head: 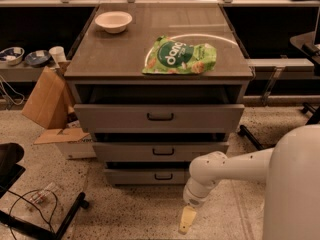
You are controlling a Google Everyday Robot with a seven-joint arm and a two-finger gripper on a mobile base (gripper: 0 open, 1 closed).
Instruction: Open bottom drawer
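Hanging low over the floor (125, 215), gripper (187, 221) near the bottom drawer (131, 177).

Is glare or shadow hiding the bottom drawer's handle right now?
Camera view: no; the bottom drawer sits in dim shade but its handle reads dark against grey. Glare is only a bright arc on the cabinet top by the green bag. The claw hangs over the floor, lower right of that drawer.
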